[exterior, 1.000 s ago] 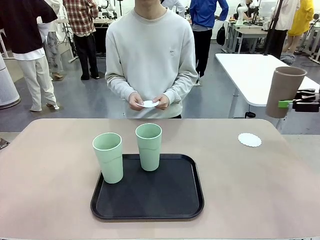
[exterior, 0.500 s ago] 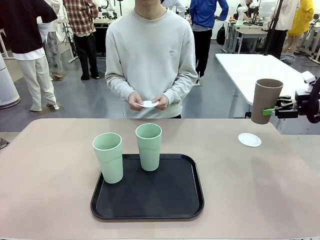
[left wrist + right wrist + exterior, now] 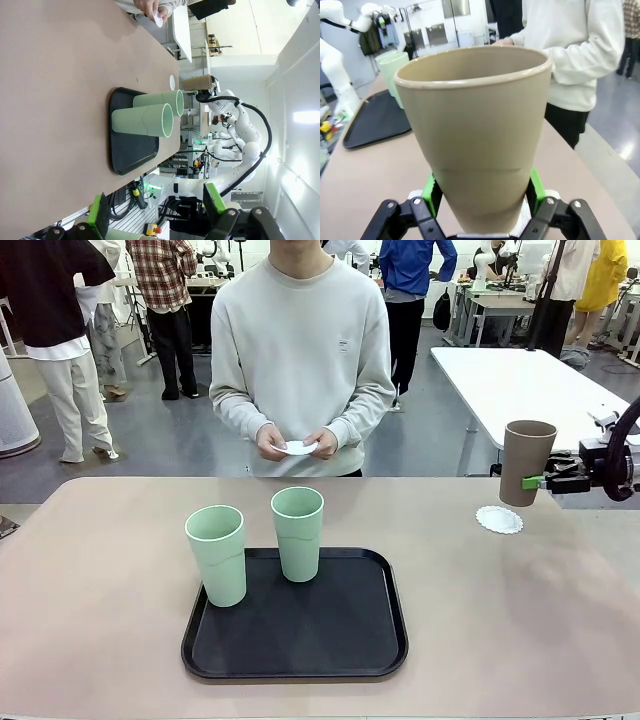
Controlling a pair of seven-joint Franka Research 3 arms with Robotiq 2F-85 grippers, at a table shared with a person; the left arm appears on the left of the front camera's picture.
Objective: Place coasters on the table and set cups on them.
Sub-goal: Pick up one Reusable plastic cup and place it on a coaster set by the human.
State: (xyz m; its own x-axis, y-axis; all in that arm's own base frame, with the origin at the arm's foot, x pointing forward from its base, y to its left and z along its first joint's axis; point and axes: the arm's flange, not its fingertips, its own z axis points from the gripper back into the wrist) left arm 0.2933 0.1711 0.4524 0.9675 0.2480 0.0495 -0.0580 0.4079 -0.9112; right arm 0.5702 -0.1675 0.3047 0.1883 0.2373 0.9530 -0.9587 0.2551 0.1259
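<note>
**Brown cup hanging over its coaster: handling thoughts**

The brown cup (image 3: 526, 460) hangs upright at the far right of the table (image 3: 100, 570), just above the lone coaster (image 3: 499, 519) lying there. They don't touch. The right fingers (image 3: 432, 187) pinch it low down near the base, with a pad on each side.

It looks like a light, stiff matte tumbler with decent grip. It's tall and tapered though, so I'd guess tippy, and holding it low seems smart. The coaster is flimsy paper and would probably skid if bumped.

Nothing stands between them. The left mint cup (image 3: 216, 554) and right mint cup (image 3: 298, 533) stand on the black tray (image 3: 300, 640) mid-table, well apart from all this. The person's hands (image 3: 272, 443) hold another doily (image 3: 297, 448) beyond the far edge. The left fingers (image 3: 98, 219) are spread and hold nothing.
</note>
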